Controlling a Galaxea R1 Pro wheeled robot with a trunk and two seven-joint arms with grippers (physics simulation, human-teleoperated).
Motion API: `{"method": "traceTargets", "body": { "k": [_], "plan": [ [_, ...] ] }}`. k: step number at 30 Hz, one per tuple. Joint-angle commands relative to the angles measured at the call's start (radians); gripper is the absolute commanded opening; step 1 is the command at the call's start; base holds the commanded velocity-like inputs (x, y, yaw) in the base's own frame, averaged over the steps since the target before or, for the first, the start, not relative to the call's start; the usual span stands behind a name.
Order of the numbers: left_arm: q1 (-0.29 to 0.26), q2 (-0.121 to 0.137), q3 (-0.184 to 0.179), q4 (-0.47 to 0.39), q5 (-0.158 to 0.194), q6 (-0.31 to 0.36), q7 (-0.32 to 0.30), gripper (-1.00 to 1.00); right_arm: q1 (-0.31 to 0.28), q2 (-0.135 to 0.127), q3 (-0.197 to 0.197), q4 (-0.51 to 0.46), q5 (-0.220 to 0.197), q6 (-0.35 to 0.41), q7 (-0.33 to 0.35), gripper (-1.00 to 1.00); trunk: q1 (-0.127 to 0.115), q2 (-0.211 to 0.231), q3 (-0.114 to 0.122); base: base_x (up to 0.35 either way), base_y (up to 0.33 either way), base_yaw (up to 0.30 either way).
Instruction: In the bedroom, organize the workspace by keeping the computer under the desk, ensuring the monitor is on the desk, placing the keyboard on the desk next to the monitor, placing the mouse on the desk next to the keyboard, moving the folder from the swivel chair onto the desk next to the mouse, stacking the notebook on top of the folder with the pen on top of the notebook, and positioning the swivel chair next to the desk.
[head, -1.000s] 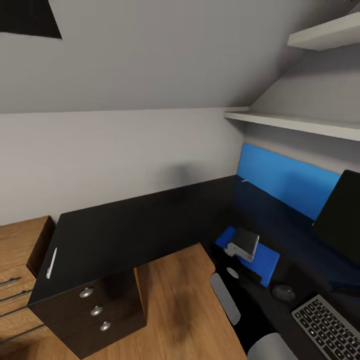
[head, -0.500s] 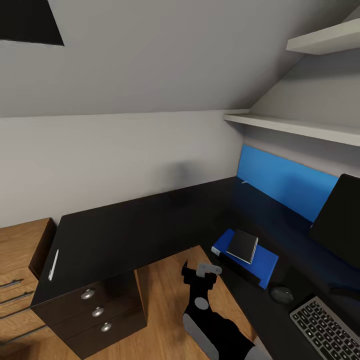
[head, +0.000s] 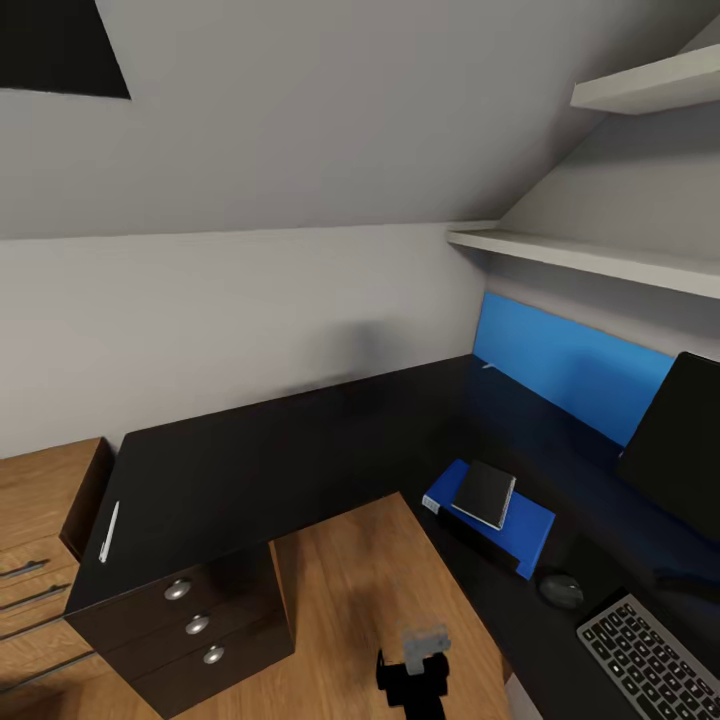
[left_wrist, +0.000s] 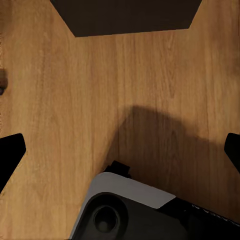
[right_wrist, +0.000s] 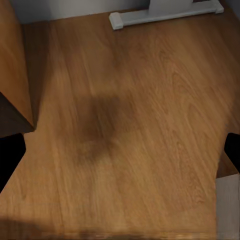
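Sloped grey walls frame our head view of the desk (head: 300, 450). At four o'clock the notebook (head: 485, 493) already lies on the folder (head: 530, 525), with the mouse (head: 560, 589) just beside it, then the keyboard (head: 655, 655) and the monitor (head: 680, 450). The pen (head: 108, 530) lies well apart at eight o'clock, left to fetch, we judge. Our right gripper (right_wrist: 120, 160) and left gripper (left_wrist: 120, 155) both show fingers spread, holding nothing, over wooden floor (left_wrist: 60, 100).
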Motion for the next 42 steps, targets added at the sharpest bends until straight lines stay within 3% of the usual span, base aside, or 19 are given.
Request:
{"method": "traceTargets", "body": {
  "k": [1,5,6,9,10,24,28,42],
  "plan": [
    [-0.001,0.001,-0.006,-0.001,0.004,-0.007,0.005,1.0,0.0,0.001,0.009,0.01,-0.009,-0.01,-0.001,1.0,0.0,-0.001,-0.001,0.0,0.0,0.0],
    [-0.001,0.001,-0.006,0.0,-0.02,-0.009,0.005,1.0,0.006,0.003,0.01,0.05,-0.007,-0.023,0.009,1.0,0.0,-0.001,-0.001,0.0,0.0,0.0],
    [0.0,0.0,-0.007,0.004,-0.03,-0.012,0.005,1.0,0.026,0.005,0.011,0.068,-0.005,-0.097,0.012,1.0,0.0,-0.001,-0.001,0.0,0.0,0.0],
    [-0.001,0.0,-0.007,0.008,-0.031,-0.012,0.005,1.0,0.035,0.007,0.012,0.069,-0.005,-0.14,0.012,1.0,0.0,-0.001,-0.001,0.0,0.0,0.01],
    [-0.001,0.0,-0.007,0.013,-0.032,-0.012,0.005,1.0,0.053,0.013,0.012,0.072,-0.006,-0.201,0.012,1.0,0.0,-0.001,-0.001,0.0,0.0,0.203],
    [-0.001,-0.001,-0.007,0.021,-0.032,-0.013,0.005,1.0,0.059,0.016,0.012,0.09,-0.01,-0.286,0.012,1.0,0.0,-0.001,-0.004,0.0,0.0,0.253],
    [-0.001,-0.001,-0.007,0.029,-0.033,-0.015,0.005,1.0,0.059,0.014,0.011,0.11,-0.01,-0.319,0.012,1.0,0.0,-0.001,-0.004,0.0,0.0,0.069],
    [-0.001,-0.001,-0.007,0.03,-0.033,-0.015,0.005,1.0,0.059,0.014,0.011,0.113,-0.011,-0.326,0.013,1.0,0.0,-0.001,-0.005,0.0,0.0,0.029]
  ]
}}
